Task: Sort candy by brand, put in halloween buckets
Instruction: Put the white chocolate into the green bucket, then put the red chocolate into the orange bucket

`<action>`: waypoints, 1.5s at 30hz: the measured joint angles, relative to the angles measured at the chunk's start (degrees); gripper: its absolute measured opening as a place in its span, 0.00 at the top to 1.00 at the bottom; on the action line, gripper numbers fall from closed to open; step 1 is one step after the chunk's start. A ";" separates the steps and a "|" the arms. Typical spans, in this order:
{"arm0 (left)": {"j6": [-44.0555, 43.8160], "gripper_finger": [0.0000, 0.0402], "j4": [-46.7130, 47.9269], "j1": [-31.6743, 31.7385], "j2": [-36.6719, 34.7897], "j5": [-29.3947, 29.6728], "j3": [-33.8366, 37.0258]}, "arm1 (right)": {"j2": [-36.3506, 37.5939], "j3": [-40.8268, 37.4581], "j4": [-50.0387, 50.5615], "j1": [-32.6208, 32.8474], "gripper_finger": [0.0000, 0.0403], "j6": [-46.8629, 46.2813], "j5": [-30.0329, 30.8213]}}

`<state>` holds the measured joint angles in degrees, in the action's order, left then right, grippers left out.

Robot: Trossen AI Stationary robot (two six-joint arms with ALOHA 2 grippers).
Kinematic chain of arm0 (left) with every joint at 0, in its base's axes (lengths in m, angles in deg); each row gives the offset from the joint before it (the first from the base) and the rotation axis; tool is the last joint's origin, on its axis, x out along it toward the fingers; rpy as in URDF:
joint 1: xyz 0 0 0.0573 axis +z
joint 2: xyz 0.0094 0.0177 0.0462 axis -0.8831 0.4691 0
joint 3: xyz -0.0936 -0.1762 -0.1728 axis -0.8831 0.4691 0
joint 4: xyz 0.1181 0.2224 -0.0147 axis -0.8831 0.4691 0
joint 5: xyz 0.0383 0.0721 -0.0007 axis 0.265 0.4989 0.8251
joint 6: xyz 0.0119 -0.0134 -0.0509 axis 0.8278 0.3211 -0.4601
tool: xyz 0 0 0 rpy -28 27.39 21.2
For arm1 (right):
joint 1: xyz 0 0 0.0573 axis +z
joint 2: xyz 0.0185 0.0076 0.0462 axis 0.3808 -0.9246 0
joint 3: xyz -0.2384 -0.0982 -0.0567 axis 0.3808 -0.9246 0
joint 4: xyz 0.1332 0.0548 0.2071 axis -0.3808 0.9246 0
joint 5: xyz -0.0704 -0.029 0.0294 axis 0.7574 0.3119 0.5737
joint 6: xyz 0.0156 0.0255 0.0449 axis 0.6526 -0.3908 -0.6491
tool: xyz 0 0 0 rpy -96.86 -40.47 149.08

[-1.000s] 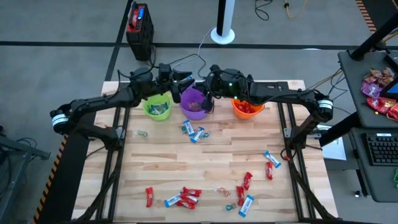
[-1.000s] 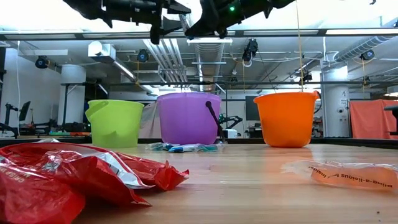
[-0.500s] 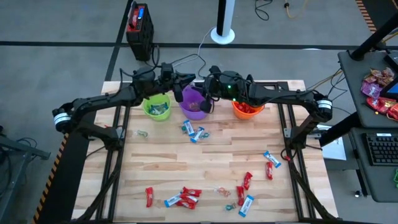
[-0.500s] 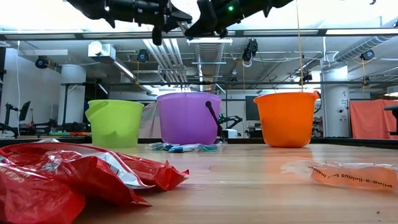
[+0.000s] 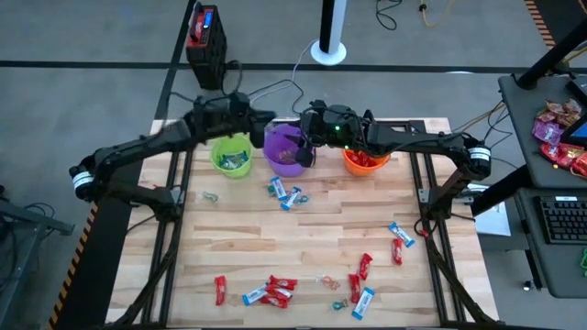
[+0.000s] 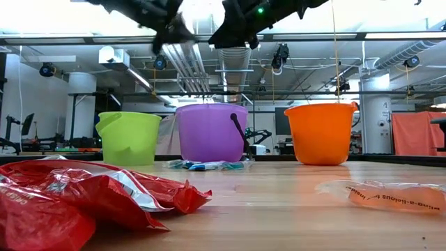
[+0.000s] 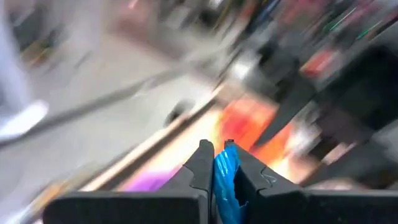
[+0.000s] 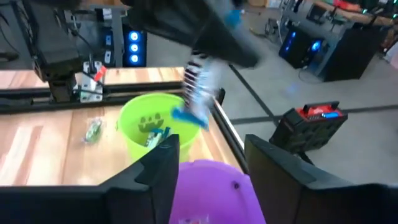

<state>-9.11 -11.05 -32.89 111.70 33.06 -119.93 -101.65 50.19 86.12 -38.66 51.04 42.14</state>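
Observation:
Three halloween buckets stand along the far edge: lime green point(image 5: 232, 157), purple point(image 5: 286, 152) and orange point(image 5: 365, 160). My left gripper point(image 5: 263, 117) hovers high between the green and purple buckets, shut on a blue-and-white candy point(image 8: 199, 84). My right gripper point(image 8: 214, 168) hangs open and holds nothing above the purple bucket point(image 8: 211, 186), facing the left one. Other candy lies loose on the table: a blue-and-white group point(image 5: 285, 194) near the purple bucket, and red and blue ones point(image 5: 271, 291) toward the near edge. My left gripper pinches the candy between its two fingers at one blue end point(image 7: 225, 177). The fingers come nearly level from the table's left. The candy's striped body and other blue end point(image 8: 186, 117) hang below the fingers, clear of the buckets and the table.
More candy lies near the right edge point(image 5: 400, 236) and at the near right point(image 5: 359, 284). A small clear candy point(image 5: 210, 196) lies near the green bucket. In the low view, red wrappers point(image 6: 70, 199) fill the foreground. A black and red box point(image 5: 204, 32) stands on the floor beyond the table.
My left gripper has shut, tipped downward and drawn back toward the table's left, away from my right gripper, carrying the blue-and-white candy with it. My right gripper has stayed above the purple bucket.

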 joint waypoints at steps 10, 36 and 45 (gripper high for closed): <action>5.69 0.98 54.36 1.48 0.04 20.35 -6.10 | 0.00 0.00 1.34 0.00 0.53 -0.15 0.00; 1.63 0.60 35.82 0.22 -4.83 13.43 3.57 | 3.13 3.94 30.59 0.76 0.55 -29.25 -18.62; 6.57 0.59 17.89 -5.35 -11.85 9.17 3.57 | 3.08 3.67 64.50 13.35 0.55 -52.94 -32.47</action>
<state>-2.53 6.84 -38.24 99.85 42.23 -116.36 -98.57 53.86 150.61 -25.31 -1.90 9.68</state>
